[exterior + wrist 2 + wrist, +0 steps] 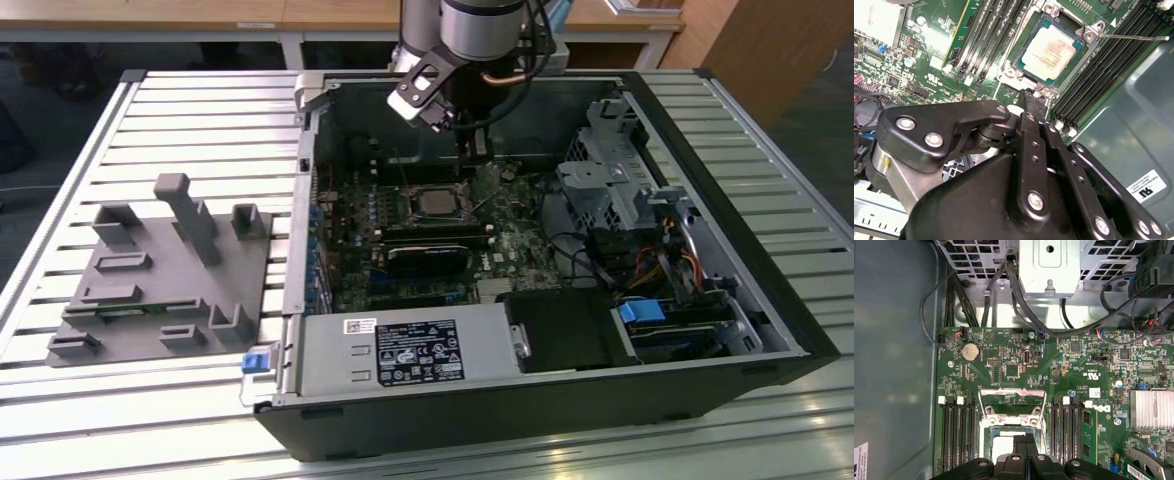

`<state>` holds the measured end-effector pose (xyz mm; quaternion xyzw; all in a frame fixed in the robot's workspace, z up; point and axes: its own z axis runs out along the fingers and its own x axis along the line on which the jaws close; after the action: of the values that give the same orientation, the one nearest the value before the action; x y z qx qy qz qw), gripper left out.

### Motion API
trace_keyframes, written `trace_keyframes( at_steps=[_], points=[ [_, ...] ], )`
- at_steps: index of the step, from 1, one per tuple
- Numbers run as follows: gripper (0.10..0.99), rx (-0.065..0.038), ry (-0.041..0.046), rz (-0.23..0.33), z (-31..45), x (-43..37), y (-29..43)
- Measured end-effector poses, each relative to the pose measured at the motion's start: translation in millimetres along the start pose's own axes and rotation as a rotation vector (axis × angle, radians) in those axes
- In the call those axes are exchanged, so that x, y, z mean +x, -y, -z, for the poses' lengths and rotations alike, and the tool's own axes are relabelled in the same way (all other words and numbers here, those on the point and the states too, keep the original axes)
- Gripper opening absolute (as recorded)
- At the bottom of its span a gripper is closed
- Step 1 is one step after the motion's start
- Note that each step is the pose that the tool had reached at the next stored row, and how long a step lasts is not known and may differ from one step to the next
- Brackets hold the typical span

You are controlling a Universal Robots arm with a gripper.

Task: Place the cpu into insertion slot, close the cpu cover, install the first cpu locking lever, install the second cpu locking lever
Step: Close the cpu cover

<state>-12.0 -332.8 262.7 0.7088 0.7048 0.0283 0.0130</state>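
exterior view: looks down obliquely from high, far, taking in whole computer case [534, 415] | both wrist views: close above motherboard [1004, 355], sharing insertion slot [1013, 73]

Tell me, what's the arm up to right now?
Gripper shut, empty, hovering by insertion slot. Cpu seated in it. Cpu cover open.

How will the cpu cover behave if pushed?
The cpu cover is a thin cut-out metal frame, so probably light and springy. It seems hinged beside the cpu, so should swing, not slide. Bare metal may let the gripper slip.

One cpu [1054, 50], one cpu cover [1012, 390], perhaps eight memory slots [956, 435]
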Motion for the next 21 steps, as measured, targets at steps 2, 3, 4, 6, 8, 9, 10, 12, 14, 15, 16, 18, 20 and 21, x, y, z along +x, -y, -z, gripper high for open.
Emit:
trace_keyframes(
  at_steps=[2, 3, 4, 6, 8, 9, 10, 12, 14, 15, 16, 18, 20, 21],
  points=[
    [0.106, 0.000, 0.0002, 0.000, 1.0, 0.0, -0.1],
    [0.106, 0.000, 0.0001, 0.000, 1.7, 0.0, -0.1],
    [0.106, 0.000, 0.0000, 0.000, 2.8, 0.0, -0.2],
    [0.106, 0.000, 0.0000, 0.000, 6.9, 0.1, -0.4],
    [0.106, 0.000, -0.0001, 0.000, 9.1, 0.2, -0.6],
    [0.106, 0.000, -0.0001, 0.000, 9.3, 0.1, -0.9],
    [0.106, 0.000, -0.0005, 0.000, 9.2, 0.1, -1.7],
    [0.106, 0.003, -0.0027, 0.000, 9.1, 0.1, -5.2],
    [0.106, 0.006, -0.0032, 0.000, 8.9, 0.1, -8.6],
    [0.106, 0.006, -0.0032, 0.000, 8.9, 0.1, -9.5],
    [0.106, 0.006, -0.0032, 0.000, 8.9, 0.1, -10.1],
    [0.106, 0.007, -0.0033, 0.000, 8.8, 0.1, -11.2],
    [0.106, 0.007, -0.0033, 0.000, 8.8, 0.1, -11.7],
    [0.106, 0.007, -0.0033, 0.000, 8.7, 0.1, -12.7]
  ],
)
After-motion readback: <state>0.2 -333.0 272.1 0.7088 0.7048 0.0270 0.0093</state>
